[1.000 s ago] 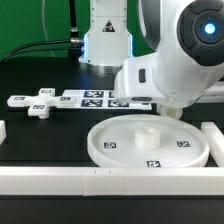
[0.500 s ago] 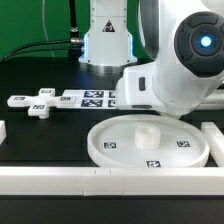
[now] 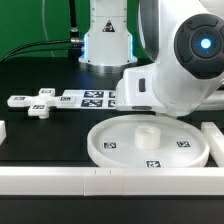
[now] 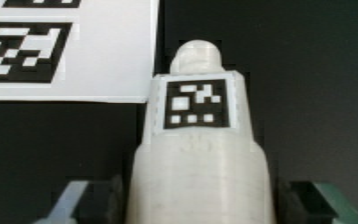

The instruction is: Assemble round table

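The large rimmed round disc (image 3: 148, 142) lies flat at the front of the table, with a short stub at its centre. The cross-shaped piece (image 3: 40, 108) lies at the exterior view's left. In the wrist view, the thick white cylinder (image 4: 197, 120) lies between my jaws; it bears a square tag and its narrow tip points away from the gripper. My gripper (image 4: 197, 203) straddles its thick end, with one finger (image 4: 87, 205) on each side and thin dark gaps to the cylinder. In the exterior view the arm's housing (image 3: 175, 75) hides the gripper and the cylinder.
The marker board (image 3: 88, 98) lies behind the disc and shows beside the cylinder in the wrist view (image 4: 51, 50). White border blocks (image 3: 60, 178) run along the front edge and at the right (image 3: 214, 140). The robot base (image 3: 105, 40) stands at the back.
The arm moved a little lower between one second and half a second ago. Since then it has held still.
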Available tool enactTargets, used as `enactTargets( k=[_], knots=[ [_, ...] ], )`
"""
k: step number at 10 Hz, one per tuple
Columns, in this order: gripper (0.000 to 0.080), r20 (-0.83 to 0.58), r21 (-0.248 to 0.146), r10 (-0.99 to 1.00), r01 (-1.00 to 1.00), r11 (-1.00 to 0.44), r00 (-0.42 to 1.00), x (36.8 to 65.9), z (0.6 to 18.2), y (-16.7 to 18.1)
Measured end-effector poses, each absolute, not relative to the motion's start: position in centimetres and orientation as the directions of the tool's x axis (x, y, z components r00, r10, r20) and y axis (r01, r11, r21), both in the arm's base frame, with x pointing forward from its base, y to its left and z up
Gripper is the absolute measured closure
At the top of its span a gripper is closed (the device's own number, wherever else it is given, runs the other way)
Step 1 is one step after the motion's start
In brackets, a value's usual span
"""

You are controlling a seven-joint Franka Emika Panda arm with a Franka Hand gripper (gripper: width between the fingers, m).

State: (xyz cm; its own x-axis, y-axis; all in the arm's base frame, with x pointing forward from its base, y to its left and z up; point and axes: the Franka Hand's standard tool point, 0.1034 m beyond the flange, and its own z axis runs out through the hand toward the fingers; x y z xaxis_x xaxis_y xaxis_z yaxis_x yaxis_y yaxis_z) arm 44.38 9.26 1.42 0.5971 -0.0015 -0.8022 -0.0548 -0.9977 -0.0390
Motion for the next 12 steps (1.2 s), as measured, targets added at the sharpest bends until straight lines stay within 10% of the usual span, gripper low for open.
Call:
enactTargets(
  k=[3,8,12],
  knots=[
    [0.0393,-0.795,-0.076,0.042,-0.031,-0.997,0.605,44.7,2.0,8.8],
    [0.0393,-0.765,-0.149,0.137,0.034,-0.988,0.629,47.2,8.4,8.0],
    [0.0392,-0.721,-0.146,0.131,0.035,-0.989,0.681,48.1,7.7,8.2]
  ],
)
